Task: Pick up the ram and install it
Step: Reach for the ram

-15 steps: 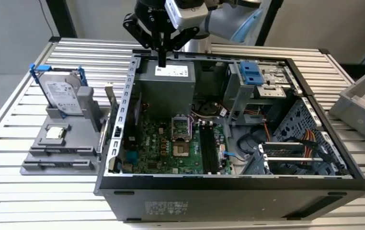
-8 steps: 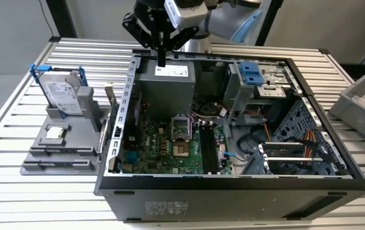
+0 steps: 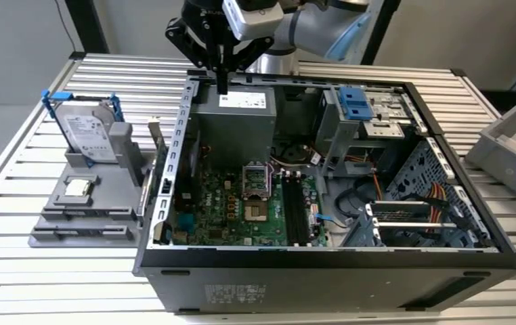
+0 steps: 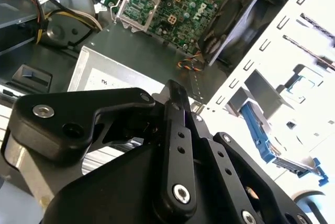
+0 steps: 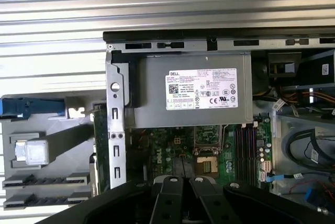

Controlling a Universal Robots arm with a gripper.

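Observation:
The ram (image 3: 158,145) is the thin dark sticks in the two long, low slots of the grey holder (image 3: 77,210), just outside the computer case's wall on the exterior view's left. The first wrist view shows the ram (image 5: 97,135) at its lower left. My gripper (image 3: 223,82) hangs over the back rim of the open case (image 3: 330,261), above the power supply (image 3: 235,115). Its black fingers (image 5: 172,192) lie close together with nothing between them, and in the second wrist view the gripper (image 4: 180,96) looks shut. The empty memory slots (image 3: 294,203) lie on the green motherboard.
A silver hard drive in a blue frame (image 3: 87,125) and a small square chip (image 3: 79,186) also sit in the holder. A drive cage with a blue latch (image 3: 362,105) fills the case's far corner. Grey bins (image 3: 515,145) stand at the exterior view's right.

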